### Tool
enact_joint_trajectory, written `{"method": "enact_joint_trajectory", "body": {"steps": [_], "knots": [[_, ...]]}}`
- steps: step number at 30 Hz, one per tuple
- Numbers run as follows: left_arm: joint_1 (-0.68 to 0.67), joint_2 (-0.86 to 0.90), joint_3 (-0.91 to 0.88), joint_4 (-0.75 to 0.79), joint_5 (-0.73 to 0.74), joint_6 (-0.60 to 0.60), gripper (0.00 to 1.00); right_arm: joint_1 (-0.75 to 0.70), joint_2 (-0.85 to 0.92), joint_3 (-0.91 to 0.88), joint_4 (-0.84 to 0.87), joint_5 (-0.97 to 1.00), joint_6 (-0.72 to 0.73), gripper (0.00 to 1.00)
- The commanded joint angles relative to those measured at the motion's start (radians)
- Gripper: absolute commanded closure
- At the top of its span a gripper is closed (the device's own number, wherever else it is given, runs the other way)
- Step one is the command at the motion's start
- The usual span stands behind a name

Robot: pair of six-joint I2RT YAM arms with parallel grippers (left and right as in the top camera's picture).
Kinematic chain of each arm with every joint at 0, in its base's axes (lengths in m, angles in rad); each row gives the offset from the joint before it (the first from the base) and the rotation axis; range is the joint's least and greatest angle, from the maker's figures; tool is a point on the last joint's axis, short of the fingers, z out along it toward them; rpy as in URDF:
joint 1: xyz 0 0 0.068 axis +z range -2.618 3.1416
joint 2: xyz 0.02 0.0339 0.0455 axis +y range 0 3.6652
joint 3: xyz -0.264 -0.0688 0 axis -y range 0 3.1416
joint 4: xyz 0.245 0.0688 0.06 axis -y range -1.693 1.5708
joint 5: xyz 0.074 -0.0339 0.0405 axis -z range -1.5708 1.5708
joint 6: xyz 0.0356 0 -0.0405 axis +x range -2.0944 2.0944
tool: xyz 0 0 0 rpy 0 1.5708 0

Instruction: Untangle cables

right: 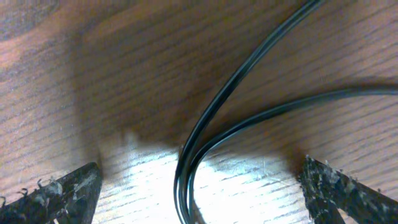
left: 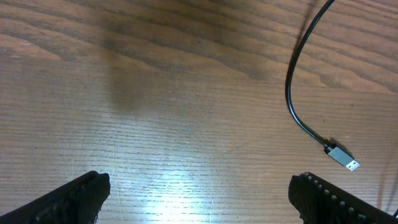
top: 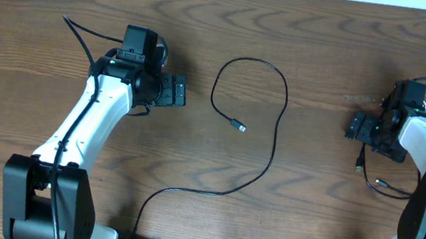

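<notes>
Thin black cables (top: 283,112), loosely looped, apart

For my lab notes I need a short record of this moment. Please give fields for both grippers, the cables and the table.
left gripper: open, holds nothing
right gripper: open, holds nothing
middle cable: black, one loose loop on the table
plug: silver, end of the middle cable, lies free
right cable: black, two strands lie between the right gripper's fingers
table: brown wood
</notes>
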State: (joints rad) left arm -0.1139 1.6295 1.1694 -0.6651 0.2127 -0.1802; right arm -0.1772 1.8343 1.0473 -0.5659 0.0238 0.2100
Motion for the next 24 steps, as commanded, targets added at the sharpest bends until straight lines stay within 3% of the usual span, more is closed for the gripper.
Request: {"method": "enact_joint_trajectory", "body": {"steps": [1, 7, 15, 16, 20, 24], "knots": [[0.002, 0.004, 0.007, -0.001, 0.011, 0.000, 0.02, 0.000, 0.056, -0.027, -0.006, -0.060, -0.006, 0.01], [0.002, 0.004, 0.007, -0.001, 0.011, 0.000, 0.02, 0.000, -0.034, 0.065, -0.200, -0.060, -0.178, 0.01], [0.002, 0.004, 0.007, -0.001, 0.011, 0.000, 0.02, 0.002, -0.128, 0.053, -0.250, -0.214, -0.133, 0.01], [0.002, 0.004, 0.007, -0.001, 0.011, 0.000, 0.02, 0.002, -0.126, 0.043, -0.250, -0.215, -0.133, 0.05], [0.002, 0.004, 0.007, -0.001, 0.011, 0.000, 0.02, 0.002, -0.116, 0.001, -0.233, -0.183, -0.132, 0.37], [0.002, 0.004, 0.007, -0.001, 0.011, 0.000, 0.02, 0.002, -0.114, -0.016, -0.223, -0.069, -0.093, 0.49]]}}
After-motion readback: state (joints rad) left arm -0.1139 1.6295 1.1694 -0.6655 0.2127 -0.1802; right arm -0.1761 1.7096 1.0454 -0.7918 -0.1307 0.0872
